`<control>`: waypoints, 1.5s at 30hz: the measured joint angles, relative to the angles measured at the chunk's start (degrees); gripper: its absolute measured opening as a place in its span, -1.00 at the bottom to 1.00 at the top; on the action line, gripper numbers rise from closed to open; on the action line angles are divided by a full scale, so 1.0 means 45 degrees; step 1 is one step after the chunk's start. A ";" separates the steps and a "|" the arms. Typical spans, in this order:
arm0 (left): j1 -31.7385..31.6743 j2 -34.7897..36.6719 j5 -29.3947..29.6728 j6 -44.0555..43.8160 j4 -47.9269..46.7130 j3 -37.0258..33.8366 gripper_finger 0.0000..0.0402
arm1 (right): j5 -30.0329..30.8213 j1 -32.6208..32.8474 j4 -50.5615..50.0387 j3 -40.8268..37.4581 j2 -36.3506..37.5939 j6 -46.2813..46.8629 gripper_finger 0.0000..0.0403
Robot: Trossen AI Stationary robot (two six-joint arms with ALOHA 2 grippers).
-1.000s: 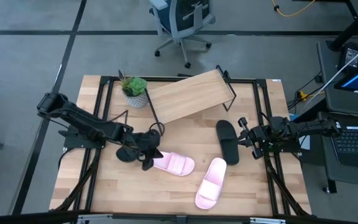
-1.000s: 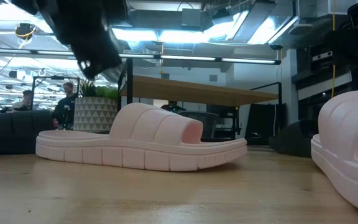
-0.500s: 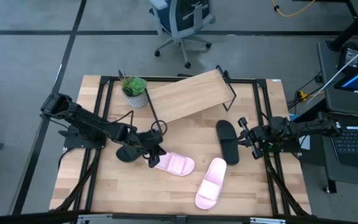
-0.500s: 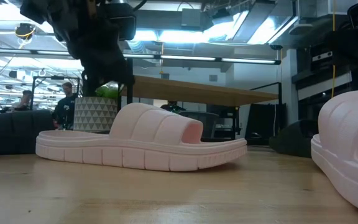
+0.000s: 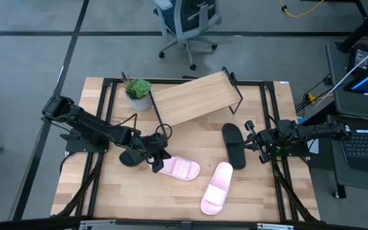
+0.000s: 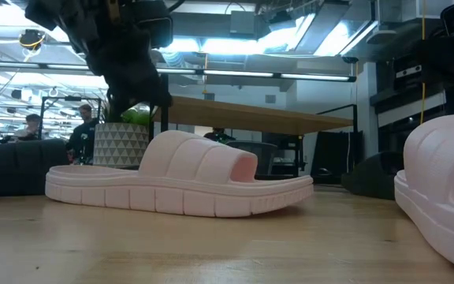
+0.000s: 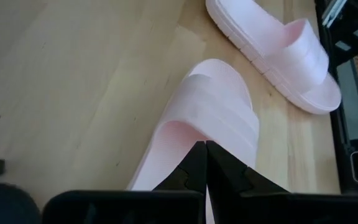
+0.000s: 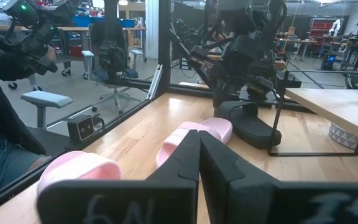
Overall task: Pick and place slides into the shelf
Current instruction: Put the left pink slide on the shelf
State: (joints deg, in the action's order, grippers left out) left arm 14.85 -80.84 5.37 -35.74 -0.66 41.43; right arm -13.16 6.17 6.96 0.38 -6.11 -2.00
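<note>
While the left hand (image 5: 157, 158) hovers, fingers together, at the heel of the pink slide (image 5: 179, 168) mid-frame, open before descending and pinch the strap; the shelf (image 5: 193, 98) waits upper centre. Right hand (image 5: 254, 142) seems closed, idle.

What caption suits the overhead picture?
Left pincer over a pink slide; empty shelf waits behind.
</note>
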 joint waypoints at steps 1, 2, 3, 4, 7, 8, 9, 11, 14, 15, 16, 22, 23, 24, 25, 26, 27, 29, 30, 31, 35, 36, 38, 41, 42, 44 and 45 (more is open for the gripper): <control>0.0000 0.0000 0.0000 0.0003 -0.0003 0.0000 -1.00 | -0.0002 -0.0001 0.0000 0.0000 0.0000 0.0001 -0.95; 0.0000 0.0000 0.0000 0.0026 -0.0030 0.0000 -1.00 | -0.0002 0.0000 0.0000 0.0005 0.0000 0.0000 -0.95; 0.0000 0.0000 -0.0004 0.0089 -0.0035 0.0000 -1.00 | -0.0002 -0.0004 0.0000 0.0004 0.0000 0.0001 -0.95; -0.0025 0.0000 -0.0009 0.0107 -0.0031 0.0000 -1.00 | 0.0003 0.0000 0.0000 0.0005 0.0000 0.0001 -0.95; -0.0063 0.0000 0.0026 0.0056 -0.0035 0.0000 -1.00 | -0.0002 0.0000 0.0000 0.0000 0.0000 -0.0001 -0.95; -0.0063 0.0000 0.0123 0.0056 -0.0033 0.0000 -1.00 | -0.0002 0.0000 0.0000 0.0005 0.0000 0.0001 -0.95; -0.0058 0.0000 0.0257 0.0049 -0.0037 0.0000 -0.98 | -0.0002 0.0000 0.0000 0.0003 0.0000 -0.0002 -0.95; -0.0058 0.0000 0.0361 0.0029 -0.0035 0.0000 -0.93 | -0.0002 -0.0002 0.0000 0.0004 0.0000 0.0001 -0.95; -0.0059 0.0000 0.0408 -0.0036 -0.0040 0.0000 -0.79 | -0.0001 0.0000 0.0000 0.0005 0.0000 0.0001 -0.95; -0.0058 0.0000 0.0401 -0.0029 -0.0035 0.0000 -0.74 | 0.0003 0.0000 0.0000 0.0004 0.0000 -0.0004 -0.95; -0.0058 0.0000 0.0398 -0.0019 -0.0040 0.0000 -0.68 | 0.0000 -0.0002 0.0000 0.0002 0.0000 0.0000 -0.95; -0.0049 0.0000 0.0369 -0.0014 -0.0040 0.0000 -0.32 | 0.0003 0.0000 0.0000 0.0004 0.0000 0.0000 -0.95; -0.0048 0.0000 0.0364 0.0001 -0.0040 0.0000 -0.26 | -0.0002 0.0000 0.0000 0.0003 0.0000 -0.0002 -0.95; -0.0044 0.0000 0.0364 0.0042 -0.0040 0.0000 -0.21 | 0.0001 0.0000 0.0000 0.0000 0.0000 -0.0004 -0.95; -0.0032 0.0000 0.0359 0.0064 -0.0040 0.0000 -0.16 | -0.0002 0.0000 0.0000 0.0005 0.0000 -0.0004 -0.95; -0.0016 0.0000 0.0359 0.0066 -0.0040 0.0000 -0.11 | -0.0002 0.0000 0.0000 0.0005 0.0000 -0.0004 -0.95; -0.0010 0.0000 0.0359 0.0066 -0.0040 0.0000 -0.07 | -0.0002 0.0000 0.0000 0.0000 0.0000 -0.0004 -0.95; -0.0010 0.0000 0.0359 0.0071 -0.0040 0.0000 0.00 | -0.0002 0.0000 0.0000 0.0005 0.0000 -0.0004 -0.95; -0.0010 0.0000 0.0359 0.0071 -0.0045 0.0000 0.02 | 0.0001 0.0000 0.0000 0.0005 0.0000 -0.0004 -0.95; -0.0010 0.0000 0.0359 0.0071 -0.0040 0.0000 0.04 | -0.0002 0.0000 0.0000 0.0004 0.0000 -0.0004 -0.95; -0.0010 0.0000 0.0359 0.0071 -0.0040 0.0000 0.05 | 0.0003 0.0000 0.0000 0.0000 0.0000 -0.0004 -0.95; -0.0010 0.0000 0.0359 0.0071 -0.0040 0.0000 0.06 | -0.0002 0.0000 0.0000 0.0005 0.0000 -0.0004 -0.95; -0.0010 0.0000 0.0359 0.0073 -0.0040 0.0000 0.06 | 0.0000 0.0000 0.0000 0.0004 0.0000 -0.0004 -0.95; -0.0010 0.0000 0.0359 0.0065 -0.0040 0.0000 0.06 | 0.0002 0.0000 0.0000 0.0004 0.0000 -0.0004 -0.95; -0.0010 0.0000 0.0359 0.0002 -0.0040 0.0000 0.06 | 0.0000 0.0000 0.0000 0.0003 0.0000 -0.0004 -0.95; -0.0010 0.0000 0.0356 -0.0094 -0.0040 0.0000 0.06 | 0.0000 -0.0004 0.0000 0.0005 0.0000 -0.0004 -0.95; -0.0010 0.0000 0.0358 -0.0121 -0.0035 0.0000 0.06 | -0.0001 0.0000 0.0000 0.0005 0.0000 -0.0004 -0.95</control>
State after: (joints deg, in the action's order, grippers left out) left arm 14.81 -80.84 6.97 -36.28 -0.82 41.43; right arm -13.17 6.17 6.96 0.40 -6.11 -2.02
